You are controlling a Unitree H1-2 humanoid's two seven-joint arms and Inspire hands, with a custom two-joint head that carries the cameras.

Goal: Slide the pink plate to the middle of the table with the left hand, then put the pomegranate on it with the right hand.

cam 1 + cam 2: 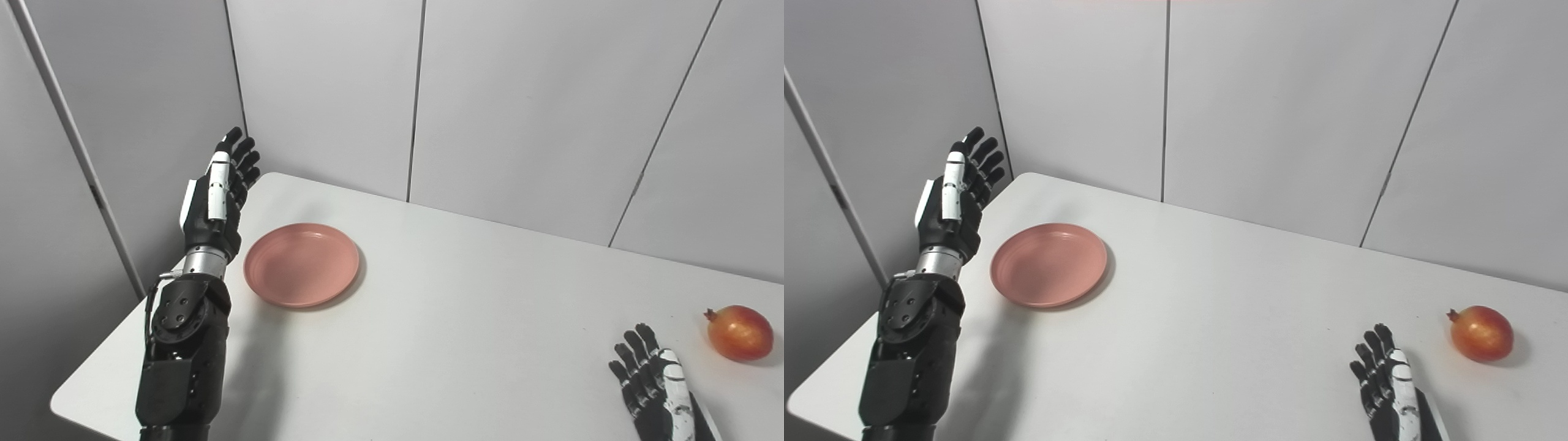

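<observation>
Nearest the camera, the right robot hand (658, 389) is seen low at the near right of the worktop (465, 318), its fingers (637, 355) stretched out and spread, with nothing held; whether it rests on the surface or floats just over it cannot be told. Just beyond it and to its right, the pomegranate (740, 332) is found lying near the right edge of the worktop, its small crown turned to the left, apart from the hand's fingertips.

On the other side, the left arm (180, 349) is raised over the near left corner of the worktop. The left robot hand (214, 199) is held upright above the left edge, released, fingers extended and pointing up toward the wall panels (520, 98), nothing gripped. It is kept beside the pink plate (301, 264) but clear of it.

The pink plate is seen lying flat on the left part of the worktop, closer to the far left corner than to the middle, empty, and well apart from the pomegranate.

Farthest back, the grey wall panels are seen behind the far edge.
</observation>
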